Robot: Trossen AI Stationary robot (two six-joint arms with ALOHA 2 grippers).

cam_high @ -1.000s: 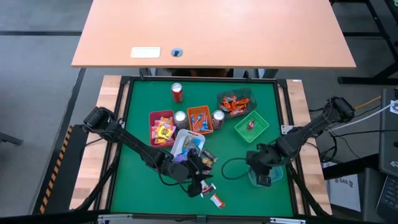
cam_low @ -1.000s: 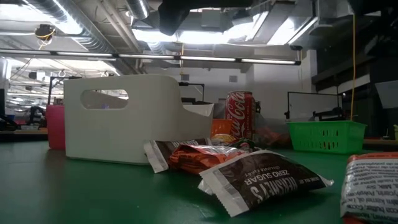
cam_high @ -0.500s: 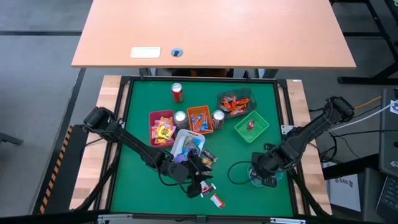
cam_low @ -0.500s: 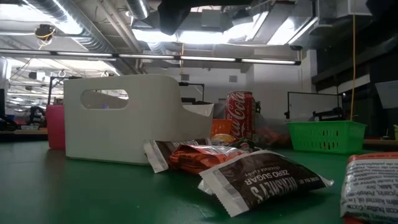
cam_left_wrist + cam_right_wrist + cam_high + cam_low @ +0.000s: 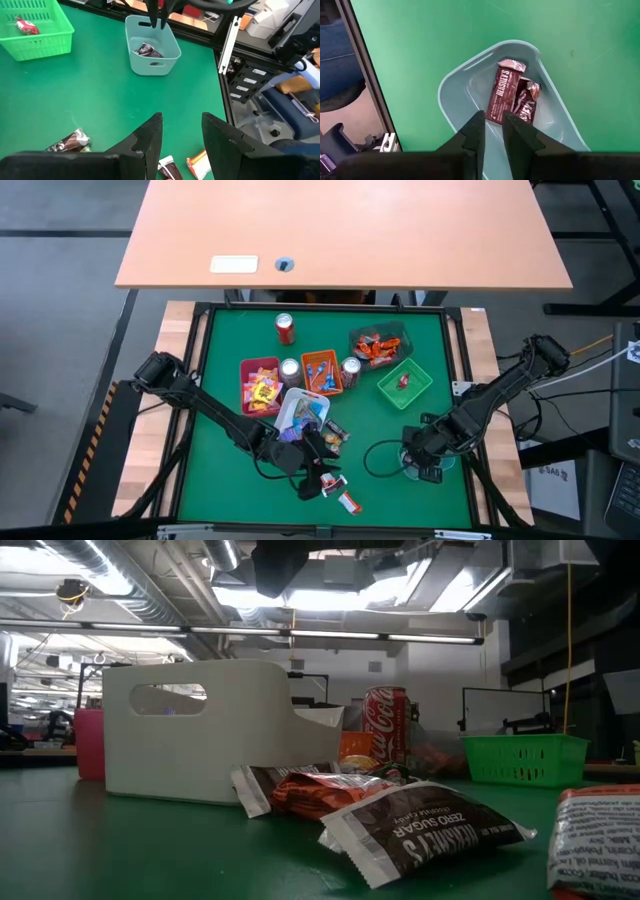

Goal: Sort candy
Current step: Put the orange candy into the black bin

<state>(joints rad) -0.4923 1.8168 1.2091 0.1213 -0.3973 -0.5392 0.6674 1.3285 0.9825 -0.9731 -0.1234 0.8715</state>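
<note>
Your candy is spread around the white bin (image 5: 301, 412) near the middle of the green mat (image 5: 220, 470). A loose pile of brown and orange wrapped sweets (image 5: 340, 790) lies just in front of that bin, with a dark Hershey's Zero Sugar pack (image 5: 420, 830) nearer the low camera. Two more pieces (image 5: 340, 498) sit toward the mat's front edge. Beside the white bin, the pink tray (image 5: 260, 387), orange tray (image 5: 322, 370), dark tray (image 5: 377, 345) and green basket (image 5: 404, 383) each hold sweets. Well to the right of the bin, a pale blue tub (image 5: 465, 85) holds two brown Hershey's bars (image 5: 512, 97).

You'll see the right gripper (image 5: 492, 125) hanging directly over that tub, its jaws a narrow slit apart and empty. The left gripper (image 5: 181, 132) hovers just in front of the white bin above the loose pieces, jaws apart, nothing between them.
</note>
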